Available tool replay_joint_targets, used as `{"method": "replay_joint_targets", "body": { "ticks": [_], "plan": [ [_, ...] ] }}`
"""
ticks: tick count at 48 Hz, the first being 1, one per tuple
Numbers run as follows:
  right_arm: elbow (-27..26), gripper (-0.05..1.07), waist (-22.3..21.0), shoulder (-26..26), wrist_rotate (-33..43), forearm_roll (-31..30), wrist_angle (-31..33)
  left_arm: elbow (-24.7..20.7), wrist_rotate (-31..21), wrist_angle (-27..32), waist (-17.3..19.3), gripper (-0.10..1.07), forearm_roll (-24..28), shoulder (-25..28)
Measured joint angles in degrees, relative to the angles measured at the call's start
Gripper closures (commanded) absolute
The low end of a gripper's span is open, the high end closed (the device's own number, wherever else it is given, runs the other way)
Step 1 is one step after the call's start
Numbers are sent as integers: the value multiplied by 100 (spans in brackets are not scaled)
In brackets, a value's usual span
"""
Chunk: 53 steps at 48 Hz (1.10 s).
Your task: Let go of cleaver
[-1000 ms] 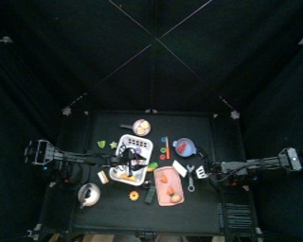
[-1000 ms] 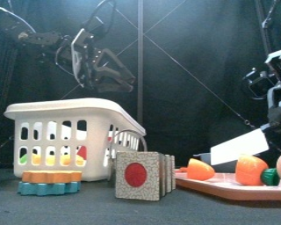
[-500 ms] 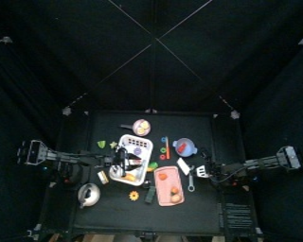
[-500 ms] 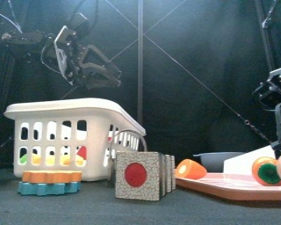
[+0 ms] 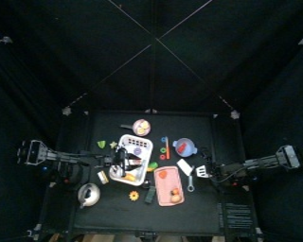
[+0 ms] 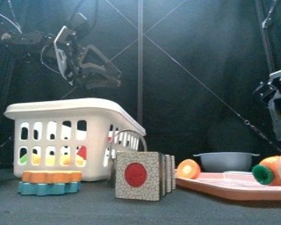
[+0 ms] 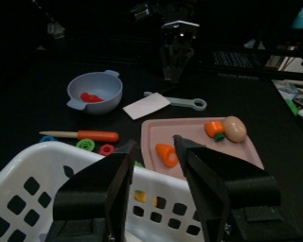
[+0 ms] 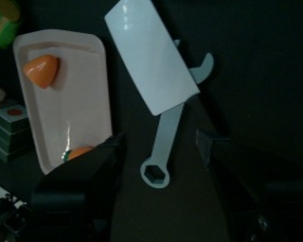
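Cleaver point(image 8: 151, 59) lies flat on the counter point(image 8: 261, 57) just beside the pink board point(image 8: 65, 95), free of any grip. Right end effector point(image 8: 161, 203) hovers above with jaws spread wide, empty. Best lift straight up, clear of the handle.

Left end effector point(image 7: 165, 194) hangs open over the basket point(image 7: 41, 194).

The top view looks straight down from high up, the surface point(image 5: 204, 203) small at mid-picture. The front view sits at the near edge, level, close to the basket point(image 6: 73, 132). Both wrist views look down on the pink board point(image 7: 204, 146) and cleaver point(image 8: 151, 66).
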Motion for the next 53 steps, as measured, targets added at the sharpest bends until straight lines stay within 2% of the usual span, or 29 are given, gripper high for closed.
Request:
{"method": "replay_joint_targets", "body": {
  "ticks": [7, 16, 30, 39, 53],
  "plan": [
    [-141, 10, 0, 18, -9, -123, 396, 0, 0, 0, 0, 20, 9, 0],
    [-149, 10, 9, 105, -9, -501, 422, -9, 0, 0, 9, 20, 9, 0],
    [-149, 10, 0, 527, 9, -1187, -88, -9, 0, 0, 18, 20, 9, 0],
    [-202, 10, -9, 861, 9, -1248, -413, 26, 0, 0, 18, 20, 0, 0],
    [-483, 10, -44, 1195, 0, -1397, -501, 44, 0, 0, 18, 20, 9, 0]
  ]
}}
